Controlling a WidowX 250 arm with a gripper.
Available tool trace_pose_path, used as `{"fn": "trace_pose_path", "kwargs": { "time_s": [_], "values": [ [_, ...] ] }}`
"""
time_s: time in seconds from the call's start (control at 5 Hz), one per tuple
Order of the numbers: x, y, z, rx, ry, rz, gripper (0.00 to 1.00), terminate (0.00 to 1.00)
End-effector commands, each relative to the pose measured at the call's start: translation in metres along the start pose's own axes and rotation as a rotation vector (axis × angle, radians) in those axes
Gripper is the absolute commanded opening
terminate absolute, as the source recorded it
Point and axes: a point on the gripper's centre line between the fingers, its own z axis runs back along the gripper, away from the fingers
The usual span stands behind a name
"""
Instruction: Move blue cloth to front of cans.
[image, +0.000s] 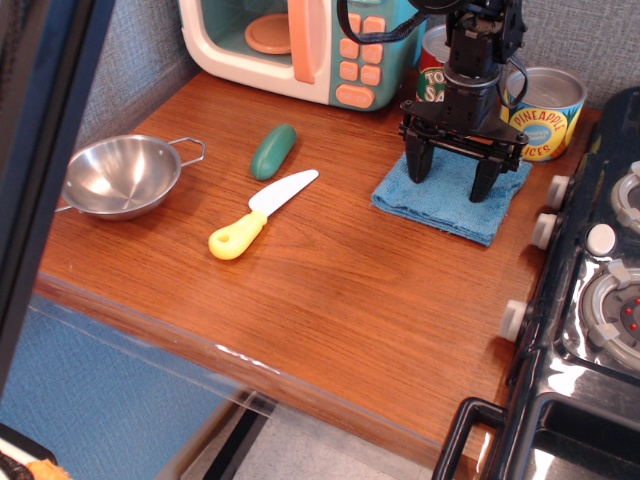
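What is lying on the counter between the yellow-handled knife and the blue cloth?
Nothing: between the knife and the blue cloth the camera view shows only bare wooden counter.

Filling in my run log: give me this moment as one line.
gripper: open, fingers straddling blue cloth | blue cloth: flat, in front of cans | stage: placement, release unclear

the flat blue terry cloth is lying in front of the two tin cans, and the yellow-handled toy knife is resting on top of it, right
Not quite. The yellow-handled toy knife lies on the bare wooden counter, well left of the flat blue terry cloth, as the observation.image view shows. The cloth does lie in front of the two tin cans, under the open gripper.
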Motion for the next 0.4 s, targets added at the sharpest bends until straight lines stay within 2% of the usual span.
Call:
{"fn": "trace_pose_path", "kwargs": {
  "time_s": [0.0,0.2],
  "values": [
    [0.028,-0.01,0.07,-0.072,-0.137,0.038,1.0,0.0],
    [0.034,-0.013,0.101,-0.104,-0.183,0.036,1.0,0.0]
  ]
}}
